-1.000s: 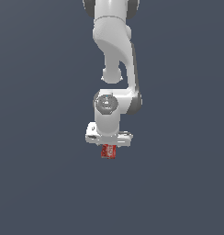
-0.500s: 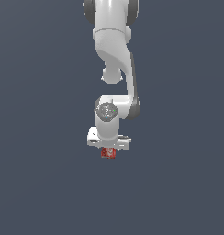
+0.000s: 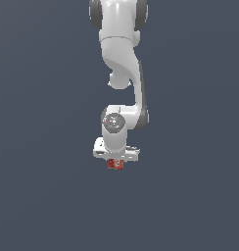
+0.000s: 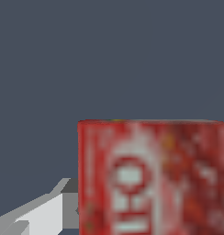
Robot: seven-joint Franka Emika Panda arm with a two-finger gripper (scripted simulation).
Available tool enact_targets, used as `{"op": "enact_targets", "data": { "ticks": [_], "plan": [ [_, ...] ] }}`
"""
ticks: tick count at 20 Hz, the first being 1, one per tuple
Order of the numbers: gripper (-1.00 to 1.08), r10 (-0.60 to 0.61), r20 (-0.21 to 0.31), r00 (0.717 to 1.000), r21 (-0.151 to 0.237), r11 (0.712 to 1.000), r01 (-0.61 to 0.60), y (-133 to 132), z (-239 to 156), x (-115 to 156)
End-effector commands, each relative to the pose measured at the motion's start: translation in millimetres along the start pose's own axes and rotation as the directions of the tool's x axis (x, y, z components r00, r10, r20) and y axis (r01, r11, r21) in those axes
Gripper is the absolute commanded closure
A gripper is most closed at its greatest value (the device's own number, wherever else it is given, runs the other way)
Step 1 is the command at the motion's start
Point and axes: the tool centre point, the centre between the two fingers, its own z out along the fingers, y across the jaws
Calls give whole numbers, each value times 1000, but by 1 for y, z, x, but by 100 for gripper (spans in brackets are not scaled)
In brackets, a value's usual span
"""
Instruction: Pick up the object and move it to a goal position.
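The small red box [image 3: 115, 164] with white marks sits right under my white gripper [image 3: 115, 162] in the exterior view, mostly covered by the hand. In the wrist view the red box [image 4: 153, 179] with white lettering fills much of the picture, very close to the camera. One grey-white finger [image 4: 38, 215] shows beside it. The box has stayed still as the gripper came down over it, so a shut grip isn't shown yet. The fingertips themselves are hidden by the box and the hand.
A plain dark grey-blue surface [image 3: 43, 196] lies all around the arm. No other object, container or edge shows in either view.
The gripper has moved a little down over the red box, which has stayed still. The arm has reached a little lower with the gripper.
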Motion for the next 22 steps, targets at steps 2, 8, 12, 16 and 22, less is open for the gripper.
{"op": "enact_targets", "data": {
  "ticks": [2, 8, 12, 16, 22],
  "plan": [
    [108, 0, 0, 1000, 0, 1000, 0, 0, 0, 0],
    [108, 0, 0, 1000, 0, 1000, 0, 0, 0, 0],
    [108, 0, 0, 1000, 0, 1000, 0, 2, -5, -1],
    [108, 0, 0, 1000, 0, 1000, 0, 6, -18, -5],
    [108, 0, 0, 1000, 0, 1000, 0, 18, -51, -14]
  ]
}}
